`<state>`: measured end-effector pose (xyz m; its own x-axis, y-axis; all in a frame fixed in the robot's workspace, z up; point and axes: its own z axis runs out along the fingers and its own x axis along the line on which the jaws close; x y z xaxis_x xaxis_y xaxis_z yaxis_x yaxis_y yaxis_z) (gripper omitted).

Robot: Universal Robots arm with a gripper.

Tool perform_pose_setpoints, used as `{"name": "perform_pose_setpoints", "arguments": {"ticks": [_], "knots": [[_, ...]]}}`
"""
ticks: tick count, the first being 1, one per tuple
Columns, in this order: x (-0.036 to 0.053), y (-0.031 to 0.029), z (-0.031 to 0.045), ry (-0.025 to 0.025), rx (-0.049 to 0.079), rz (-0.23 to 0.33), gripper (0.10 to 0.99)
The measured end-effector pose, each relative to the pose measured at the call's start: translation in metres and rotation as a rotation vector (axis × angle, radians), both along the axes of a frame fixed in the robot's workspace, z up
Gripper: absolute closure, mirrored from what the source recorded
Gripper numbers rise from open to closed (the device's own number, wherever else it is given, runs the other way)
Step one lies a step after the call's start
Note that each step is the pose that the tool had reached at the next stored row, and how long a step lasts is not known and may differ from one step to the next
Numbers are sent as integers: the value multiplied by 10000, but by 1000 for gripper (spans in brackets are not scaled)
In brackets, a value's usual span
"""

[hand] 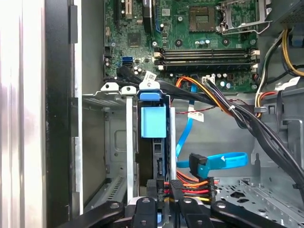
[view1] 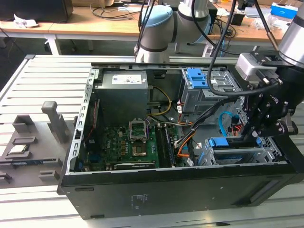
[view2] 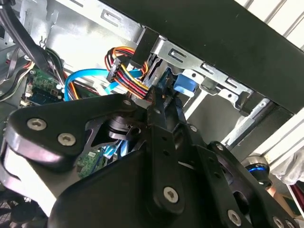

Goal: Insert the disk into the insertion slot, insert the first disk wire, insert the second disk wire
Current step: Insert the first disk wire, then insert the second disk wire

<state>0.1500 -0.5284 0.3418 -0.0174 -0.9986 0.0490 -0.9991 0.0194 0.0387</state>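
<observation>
In the exterior view we see the open computer case (view1: 142,199) lying on the slatted table (view1: 42,85). The arm (view1: 156,28) comes in from one o'clock. The gripper (view1: 249,137) hangs low at the case's four o'clock corner, close beside the taller cage (view1: 204,92) at one o'clock. The disk (view1: 221,141) sits in the insertion slot (view1: 240,154), its blue frame end showing just beside the gripper. From here we cannot tell how the jaws stand.

In the second wrist view the gripper (view2: 159,102) is clenched on the black plug of the coloured disk wire (view2: 126,71). The plug is held against the disk (view2: 183,85) at its blue frame. The blue disk wire (view2: 80,78) loops loose behind.

In the first wrist view the disk (hand: 153,121) stands edge-on between the grey walls of the insertion slot (hand: 116,142). The gripper (hand: 164,204) grasps the coloured disk wire (hand: 190,187) at the disk's near end. We cannot tell whether the plug is fully seated. The blue disk wire (hand: 223,160) lies free beside it, apart from the disk. The motherboard (hand: 204,28) lies beyond.
</observation>
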Motion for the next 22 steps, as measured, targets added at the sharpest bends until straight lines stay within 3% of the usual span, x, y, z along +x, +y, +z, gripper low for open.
{"name": "perform_pose_setpoints", "arguments": {"ticks": [3,5,8,16,17,18,19,22], "knots": [[0,17,126,0,1,1,843],[0,48,285,0,0,0,980],[0,66,435,0,-1,1,980],[0,66,441,0,-1,1,980],[0,66,443,0,-1,1,851],[0,67,442,0,0,0,851],[0,71,445,0,-5,1,784],[-31,183,426,0,-3,5,784]]}}
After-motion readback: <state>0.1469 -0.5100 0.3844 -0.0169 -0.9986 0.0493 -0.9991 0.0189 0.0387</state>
